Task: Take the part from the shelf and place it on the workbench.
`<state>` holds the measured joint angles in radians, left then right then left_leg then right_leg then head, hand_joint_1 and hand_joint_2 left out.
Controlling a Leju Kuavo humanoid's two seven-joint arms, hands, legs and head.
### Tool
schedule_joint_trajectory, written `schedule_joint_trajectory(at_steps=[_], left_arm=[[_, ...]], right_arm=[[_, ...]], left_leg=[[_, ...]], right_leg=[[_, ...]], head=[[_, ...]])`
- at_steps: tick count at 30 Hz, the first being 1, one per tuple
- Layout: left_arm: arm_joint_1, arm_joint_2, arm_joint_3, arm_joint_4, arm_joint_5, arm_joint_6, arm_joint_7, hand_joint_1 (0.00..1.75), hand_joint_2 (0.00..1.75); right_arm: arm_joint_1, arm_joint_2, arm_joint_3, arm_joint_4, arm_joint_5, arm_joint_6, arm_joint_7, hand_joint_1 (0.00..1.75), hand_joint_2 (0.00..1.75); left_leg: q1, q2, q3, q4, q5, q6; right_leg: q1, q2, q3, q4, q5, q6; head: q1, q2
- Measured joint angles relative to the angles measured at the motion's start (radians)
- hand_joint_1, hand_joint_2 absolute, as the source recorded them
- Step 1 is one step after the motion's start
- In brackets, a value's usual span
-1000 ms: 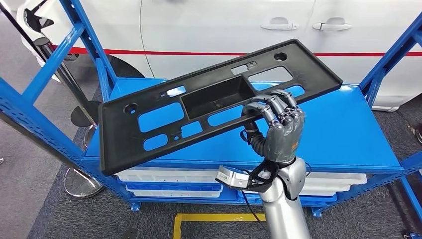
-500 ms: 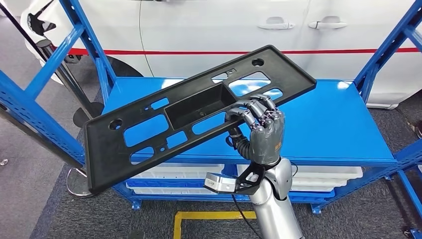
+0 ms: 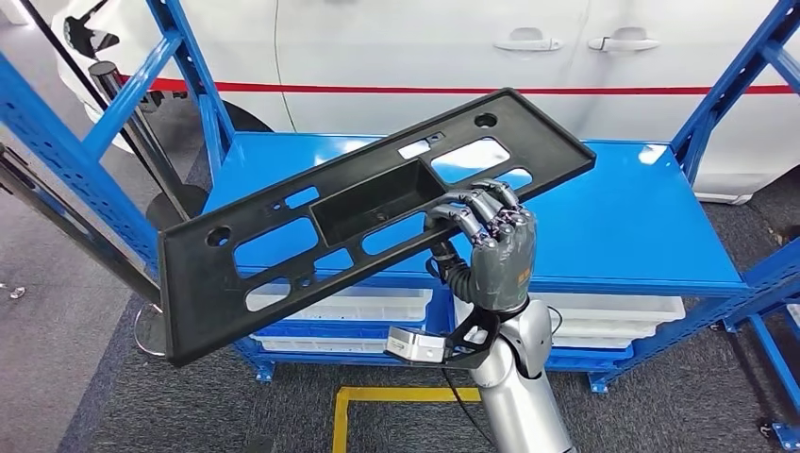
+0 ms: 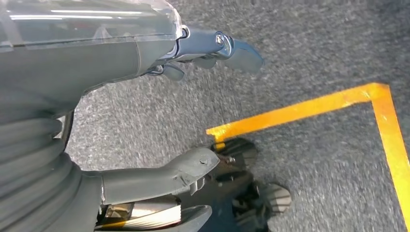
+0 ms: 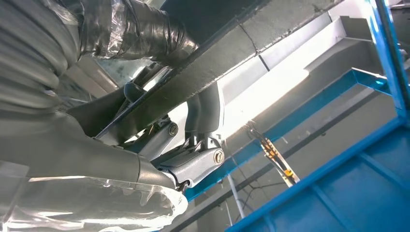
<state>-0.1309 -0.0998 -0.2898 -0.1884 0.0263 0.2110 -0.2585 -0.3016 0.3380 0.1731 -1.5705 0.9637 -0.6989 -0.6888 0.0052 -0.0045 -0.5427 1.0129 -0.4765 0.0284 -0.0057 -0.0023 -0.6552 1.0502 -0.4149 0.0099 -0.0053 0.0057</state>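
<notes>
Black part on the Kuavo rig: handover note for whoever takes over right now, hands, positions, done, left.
Right hand: grips the long black part along its near edge, right of the middle, tilted, its left end lower.
Left hand: hangs over the grey floor by the yellow line, holds nothing, fingers apart.
Part is held in the air in front of the blue shelf, clear of its top.
Done: part taken from the shelf.
Left: carry it to the workbench and set it down.

White car (image 3: 406, 57): far side, doors with two handles (image 3: 528, 42), red stripe (image 3: 472, 91) along the body. White trays (image 3: 358, 307): on the lower level, under the blue top. Grey carpet floor (image 3: 113, 406). Yellow tape line (image 3: 396, 396): near, on the floor. Black stand (image 3: 123, 123): far left, leaning.
</notes>
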Motion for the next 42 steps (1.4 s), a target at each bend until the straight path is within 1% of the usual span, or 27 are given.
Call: schedule_joint_trajectory(at_steps=[2,4,5,6,7,9,11,14,15,17,19,20,21,22,24,26,27,29,31,32,34,35,36,37,39,41,42], left_arm=[[-0.003,0.000,0.000,0.000,-0.002,-0.002,0.001,0.00,1.75],[-0.004,-0.001,0.000,0.000,-0.006,-0.005,0.005,0.00,1.75],[-0.003,-0.001,0.000,0.000,-0.009,-0.006,0.007,0.00,1.75],[-0.002,-0.001,0.000,0.000,-0.010,-0.008,0.008,0.00,1.75],[-0.002,-0.001,0.000,0.000,-0.011,-0.009,0.009,0.00,1.75],[-0.002,-0.002,0.000,0.000,-0.011,-0.011,0.009,0.00,1.75],[-0.001,-0.003,0.000,0.000,-0.011,-0.012,0.009,0.00,1.75],[-0.001,-0.006,0.000,0.000,-0.011,-0.013,0.010,0.00,1.75],[-0.001,-0.006,0.000,0.000,-0.011,-0.013,0.010,0.00,1.75],[0.000,-0.007,0.000,0.000,-0.011,-0.013,0.010,0.00,1.75],[0.000,-0.007,0.000,0.000,-0.010,-0.013,0.010,0.00,1.75],[0.000,-0.007,0.000,0.000,-0.010,-0.014,0.010,0.00,1.75],[0.000,-0.007,0.000,0.000,-0.011,-0.016,0.009,0.00,1.75],[0.000,-0.007,0.000,0.000,-0.011,-0.017,0.009,0.00,1.75],[-0.001,-0.007,0.000,0.000,-0.012,-0.019,0.010,0.00,1.75],[-0.004,-0.007,0.000,0.000,-0.014,-0.020,0.010,0.00,1.75],[-0.005,-0.007,0.000,0.000,-0.015,-0.020,0.009,0.00,1.75],[-0.005,-0.008,0.000,0.000,-0.016,-0.021,0.009,0.00,1.75],[-0.006,-0.010,0.000,0.000,-0.018,-0.021,0.010,0.00,1.75],[-0.007,-0.011,0.000,0.000,-0.020,-0.021,0.012,0.00,1.75],[-0.010,-0.012,0.000,0.000,-0.026,-0.021,0.015,0.00,1.75],[-0.010,-0.012,0.000,0.000,-0.029,-0.021,0.017,0.00,1.75],[-0.010,-0.012,0.000,0.000,-0.032,-0.021,0.019,0.00,1.75],[-0.010,-0.012,0.000,0.000,-0.034,-0.021,0.020,0.00,1.75],[-0.010,-0.012,0.000,0.000,-0.037,-0.021,0.022,0.00,1.75],[-0.011,-0.012,0.001,0.000,-0.040,-0.021,0.022,0.00,1.75],[-0.012,-0.012,0.001,0.000,-0.042,-0.021,0.022,0.00,1.75]], right_arm=[[0.000,-0.001,0.000,0.000,-0.003,0.000,0.000,1.75,1.75],[0.000,-0.001,0.000,0.000,-0.005,0.000,0.001,1.75,1.75],[0.000,-0.002,0.000,0.000,-0.006,0.000,0.001,1.75,1.75],[0.000,-0.002,0.000,0.000,-0.007,0.000,0.001,1.75,1.75],[0.000,-0.002,0.000,0.000,-0.007,0.000,0.002,1.75,1.75],[0.000,-0.002,0.000,0.000,-0.007,0.000,0.002,1.75,1.75],[0.000,-0.002,0.001,0.000,-0.007,0.000,0.001,1.75,1.75],[0.000,-0.001,0.001,0.000,-0.007,0.000,0.001,1.75,1.75],[0.000,-0.001,0.001,0.000,-0.007,0.000,0.001,1.75,1.75],[0.000,0.000,0.001,0.000,-0.007,0.000,0.001,1.75,1.75],[0.000,0.000,0.002,0.000,-0.006,0.000,0.001,1.75,1.75],[0.000,0.000,0.002,0.000,-0.006,0.000,0.001,1.75,1.75],[0.000,0.000,0.002,0.000,-0.006,0.000,0.001,1.75,1.75],[0.000,0.000,0.002,0.000,-0.005,0.000,0.001,1.75,1.75],[0.000,0.000,0.002,0.000,-0.004,0.000,0.001,1.75,1.75],[0.000,0.000,0.002,0.000,0.000,0.000,0.002,1.75,1.75],[0.000,0.000,0.002,0.000,0.001,0.000,0.002,1.75,1.75],[0.000,0.000,0.002,0.000,0.000,0.000,0.002,1.75,1.75],[0.000,0.000,0.001,0.000,-0.005,0.000,0.002,1.75,1.75],[0.000,-0.001,0.001,0.000,-0.007,0.000,0.002,1.75,1.75],[0.001,-0.002,0.001,0.000,-0.011,0.000,0.002,1.75,1.75],[0.002,-0.002,0.000,0.000,-0.012,0.000,0.001,1.75,1.75],[0.003,-0.002,-0.001,0.000,-0.012,0.000,0.001,1.75,1.75],[0.004,-0.003,-0.002,0.000,-0.012,0.000,0.001,1.75,1.75],[0.006,-0.003,-0.004,-0.002,-0.012,0.000,0.001,1.75,1.75],[0.006,-0.002,-0.005,-0.007,-0.011,0.000,0.001,1.75,1.75],[0.007,-0.002,-0.006,-0.009,-0.011,0.000,0.001,1.75,1.75]], left_leg=[[0.002,0.004,-0.014,-0.005,0.019,0.015],[0.000,0.005,-0.036,-0.004,0.035,0.021],[-0.002,0.006,-0.048,-0.002,0.042,0.021],[-0.002,0.006,-0.060,0.001,0.049,0.020],[-0.002,0.006,-0.072,0.004,0.055,0.019],[-0.003,0.006,-0.093,0.012,0.066,0.013],[-0.004,0.005,-0.103,0.016,0.077,0.002],[-0.002,0.004,-0.109,0.015,0.094,-0.017],[0.000,0.004,-0.114,0.022,0.085,-0.023],[0.003,0.002,-0.138,0.083,0.019,-0.031],[0.005,0.002,-0.171,0.203,-0.073,-0.038],[0.006,0.002,-0.179,0.255,-0.097,-0.040],[0.006,0.002,-0.174,0.282,-0.099,-0.042],[0.006,0.002,-0.152,0.274,-0.082,-0.042],[0.006,0.002,-0.061,0.169,-0.042,-0.037],[0.002,0.001,0.033,0.039,-0.042,-0.029],[-0.001,0.000,0.054,0.004,-0.049,-0.024],[-0.003,-0.001,0.052,-0.011,-0.042,-0.012],[-0.001,0.004,0.041,-0.017,-0.022,0.003],[0.000,0.007,0.032,-0.019,-0.010,0.011],[-0.002,0.010,0.004,-0.018,0.012,0.020],[-0.004,0.011,-0.011,-0.017,0.023,0.021],[-0.005,0.012,-0.027,-0.015,0.034,0.021],[-0.005,0.013,-0.043,-0.013,0.044,0.019],[-0.006,0.013,-0.071,-0.005,0.060,0.015],[-0.007,0.012,-0.092,0.005,0.073,0.007],[-0.008,0.012,-0.097,0.008,0.079,0.002]], right_leg=[[-0.002,0.002,-0.028,0.073,-0.072,0.007],[-0.003,0.002,-0.062,0.191,-0.154,0.013],[-0.005,0.002,-0.068,0.233,-0.173,0.015],[-0.006,0.002,-0.058,0.242,-0.172,0.016],[-0.007,0.002,-0.029,0.216,-0.154,0.016],[-0.007,0.002,0.064,0.091,-0.118,0.011],[-0.002,0.002,0.121,0.001,-0.103,0.003],[0.003,0.002,0.118,-0.019,-0.088,-0.014],[0.002,0.000,0.113,-0.024,-0.080,-0.022],[-0.001,-0.004,0.098,-0.031,-0.058,-0.037],[0.001,-0.005,0.072,-0.030,-0.038,-0.043],[0.001,-0.005,0.057,-0.029,-0.027,-0.043],[0.002,-0.006,0.042,-0.027,-0.017,-0.043],[0.002,-0.006,0.026,-0.025,-0.007,-0.041],[0.002,-0.005,0.000,-0.021,0.012,-0.036],[0.004,-0.004,-0.014,-0.019,0.030,-0.027],[0.004,-0.005,-0.017,-0.019,0.037,-0.021],[0.003,-0.005,-0.019,-0.022,0.053,-0.008],[0.001,-0.001,-0.030,-0.002,0.027,0.001],[0.001,0.000,-0.042,0.029,-0.010,0.005],[-0.001,0.002,-0.074,0.145,-0.109,0.009],[-0.002,0.002,-0.085,0.204,-0.139,0.011],[-0.002,0.002,-0.087,0.244,-0.146,0.013],[-0.002,0.001,-0.072,0.252,-0.131,0.013],[-0.002,0.001,0.007,0.168,-0.083,0.009],[0.002,0.002,0.099,0.039,-0.084,0.000],[0.005,0.002,0.123,-0.002,-0.093,-0.004]], head=[[0.000,0.000],[0.000,0.000],[0.000,0.000],[0.000,0.000],[0.000,0.000],[0.000,0.000],[0.000,0.000],[0.000,0.000],[0.000,0.000],[0.000,0.000],[0.000,0.000],[-0.001,0.000],[0.000,0.000],[-0.001,0.000],[-0.001,0.000],[-0.001,0.000],[-0.001,0.000],[-0.001,0.000],[0.000,0.000],[0.000,0.000],[0.000,0.000],[0.000,0.000],[0.000,0.000],[0.000,0.000],[0.000,0.000],[-0.001,0.000],[0.000,0.000]])
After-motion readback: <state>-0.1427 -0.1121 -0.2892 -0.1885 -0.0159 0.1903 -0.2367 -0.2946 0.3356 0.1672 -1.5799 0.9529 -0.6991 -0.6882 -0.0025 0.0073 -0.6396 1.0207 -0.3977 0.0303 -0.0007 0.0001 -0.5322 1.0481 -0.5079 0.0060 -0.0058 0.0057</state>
